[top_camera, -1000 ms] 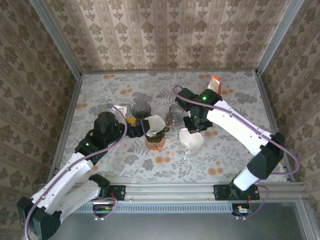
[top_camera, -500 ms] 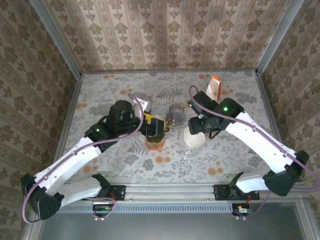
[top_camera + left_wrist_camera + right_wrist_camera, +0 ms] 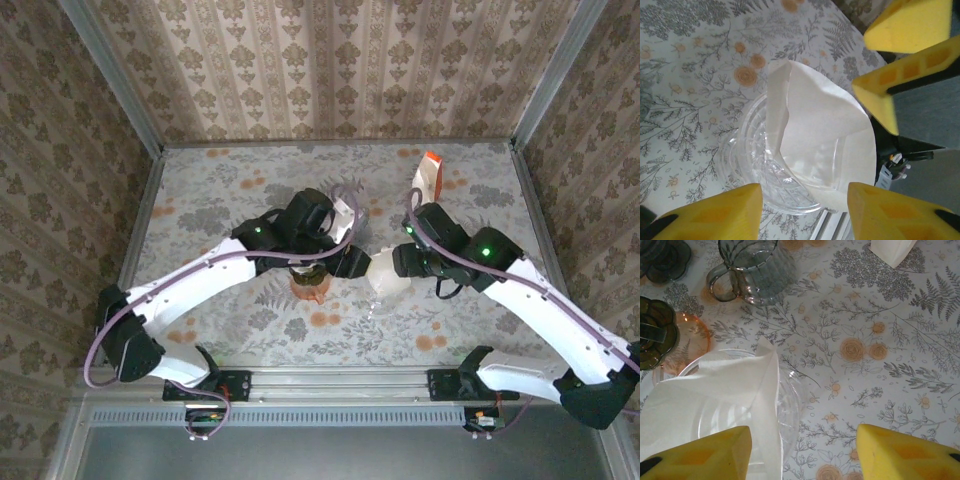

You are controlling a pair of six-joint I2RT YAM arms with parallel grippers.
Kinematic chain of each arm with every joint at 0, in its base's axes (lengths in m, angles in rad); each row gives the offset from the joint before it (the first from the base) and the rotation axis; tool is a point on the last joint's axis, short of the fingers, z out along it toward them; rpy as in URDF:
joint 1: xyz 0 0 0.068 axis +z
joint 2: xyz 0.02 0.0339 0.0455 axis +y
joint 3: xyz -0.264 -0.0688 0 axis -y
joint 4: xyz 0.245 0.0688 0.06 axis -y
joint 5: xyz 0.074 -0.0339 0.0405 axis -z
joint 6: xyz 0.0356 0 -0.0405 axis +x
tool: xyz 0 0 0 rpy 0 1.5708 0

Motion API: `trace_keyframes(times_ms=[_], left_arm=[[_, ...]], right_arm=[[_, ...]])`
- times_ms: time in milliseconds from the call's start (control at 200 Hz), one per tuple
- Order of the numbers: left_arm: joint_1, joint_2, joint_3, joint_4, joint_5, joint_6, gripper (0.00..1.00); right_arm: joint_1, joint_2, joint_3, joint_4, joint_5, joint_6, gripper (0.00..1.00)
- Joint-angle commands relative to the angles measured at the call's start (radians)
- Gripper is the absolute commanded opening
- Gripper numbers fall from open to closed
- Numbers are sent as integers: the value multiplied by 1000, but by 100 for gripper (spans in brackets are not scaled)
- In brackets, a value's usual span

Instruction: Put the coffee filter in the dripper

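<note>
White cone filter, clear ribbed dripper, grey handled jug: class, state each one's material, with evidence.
White cone filter: thin matte paper, probably; creased seam.
Clear ribbed dripper: glossy glass or plastic; see-through, with highlights.
Grey handled jug: tinted glass, seemingly; translucent.

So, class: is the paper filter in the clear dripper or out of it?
In, though not seated: the filter lies inside the dripper, with one edge overhanging the rim.

Left arm [image 3: 190, 288], right arm [image 3: 545, 308]: white tapered links, black joint housings, green lights. Purple cable [image 3: 92, 350] loops off each arm, plainest at lower left. Black bases [image 3: 215, 385] at bottom edge. Left gripper [image 3: 805, 192] and right gripper [image 3: 802, 432]: blocky yellow fingers with square hollows.
</note>
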Motion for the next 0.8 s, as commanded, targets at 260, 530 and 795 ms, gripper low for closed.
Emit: trace_keyframes(times_ms=[260,530,795], left_arm=[[-16,57,49,-87,15,26,31],[-10,75,37,-74,22,25,19],[-4,79,17,-60,30,16,12]], right_arm=[[-9,-20,-69,90,-71,-38,40],[-9,22,-73,103,-86,-47,25],[-8,40,-96,116,-88,-49,5]])
